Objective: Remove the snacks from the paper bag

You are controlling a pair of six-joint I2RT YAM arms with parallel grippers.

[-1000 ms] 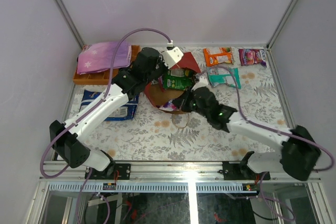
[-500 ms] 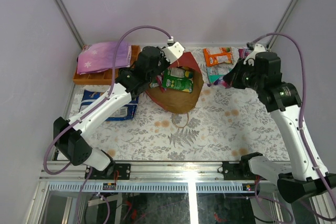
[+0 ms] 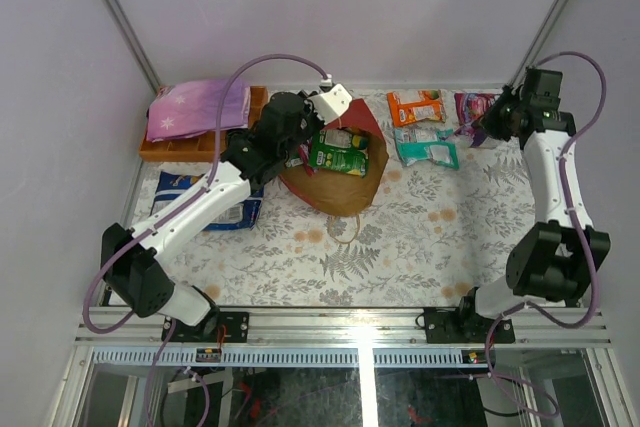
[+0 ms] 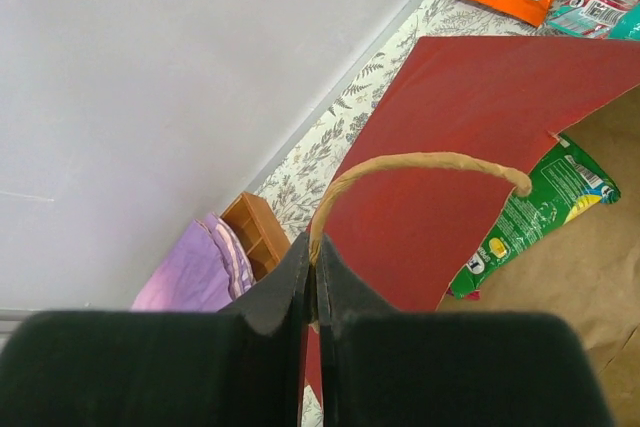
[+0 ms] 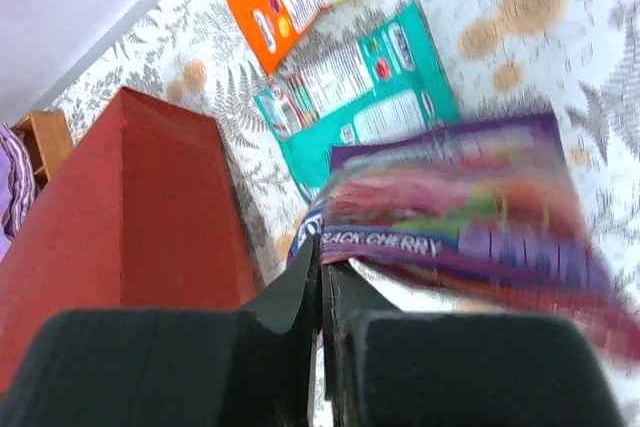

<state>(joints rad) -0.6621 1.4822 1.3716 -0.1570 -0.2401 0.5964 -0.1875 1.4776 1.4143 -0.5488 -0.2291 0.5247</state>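
With the left end effector [image 4: 314, 259] pinching the red paper carrier bag [image 4: 450, 117] by its loop handle [image 4: 420, 161], the right end effector [image 5: 322, 249], pinching a shiny purple foil packet [image 5: 450, 212], should lay it flat on the tabletop [image 3: 400, 247] beside the teal foil packet [image 5: 365, 97].

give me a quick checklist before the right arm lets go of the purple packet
1. Right gripper shut on the purple black cherry packet: ok.
2. Left gripper pinching the loop handle of the paper bag: ok.
3. Held packet clear of the bag, over the table by the teal packet: ok.
4. Held packet resting on the table before release: not yet.
5. Bag emptied: not ok, the green packet lies inside.
6. More snacks hidden deeper in the bag: cannot tell.
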